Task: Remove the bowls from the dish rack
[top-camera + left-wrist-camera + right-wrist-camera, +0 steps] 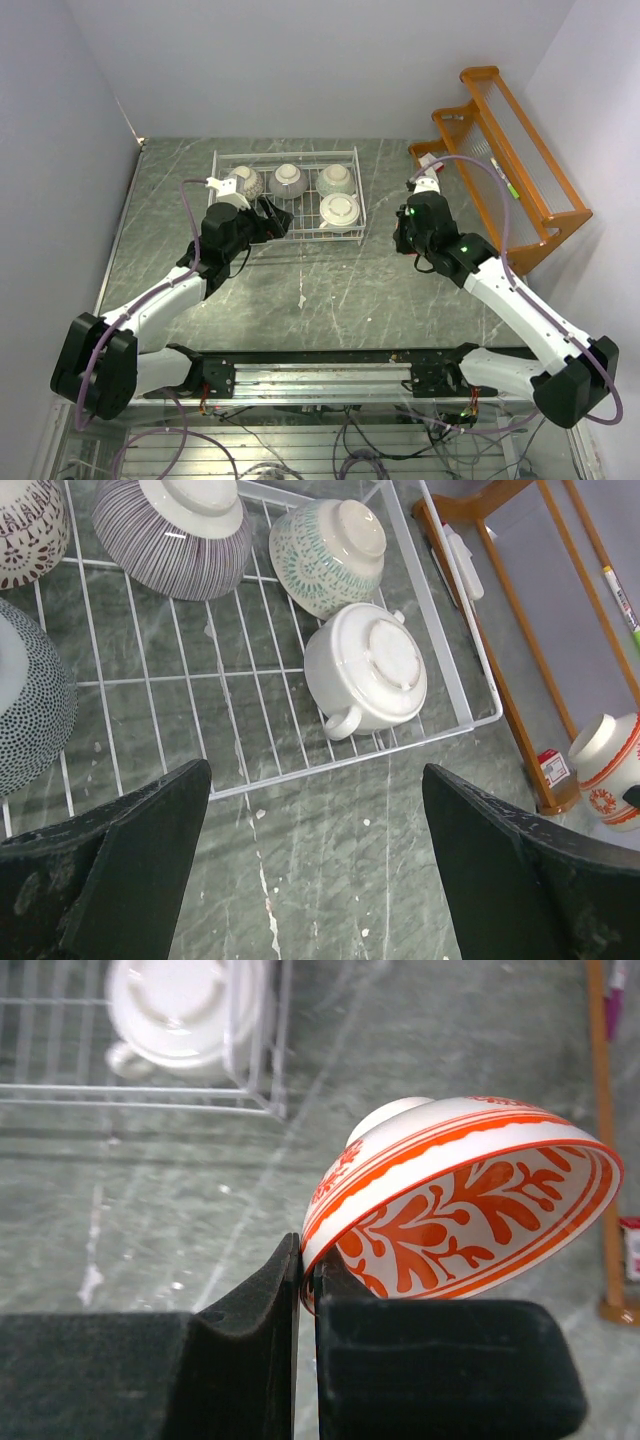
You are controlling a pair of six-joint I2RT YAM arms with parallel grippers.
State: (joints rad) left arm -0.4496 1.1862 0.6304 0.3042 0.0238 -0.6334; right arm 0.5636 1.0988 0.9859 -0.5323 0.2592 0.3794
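Observation:
The white wire dish rack (285, 153) stands at the back middle of the table. In the left wrist view the rack (350, 765) holds a dotted grey bowl (30, 710), a brown patterned bowl (25, 530), a striped bowl (175, 530), a green patterned bowl (325, 555) and a cream bowl with a handle (365, 670), all upside down. My left gripper (315, 780) is open and empty over the table, just in front of the rack's near edge. My right gripper (308, 1260) is shut on the rim of the red-and-white bowl (460, 1200). It holds the bowl tilted above the table, right of the rack.
An orange wooden shelf rack (510, 170) stands at the back right, close to my right arm, with a pen (503, 175) on it. Grey walls close the left and back sides. Bare marbled table (320, 290) lies in front of the rack.

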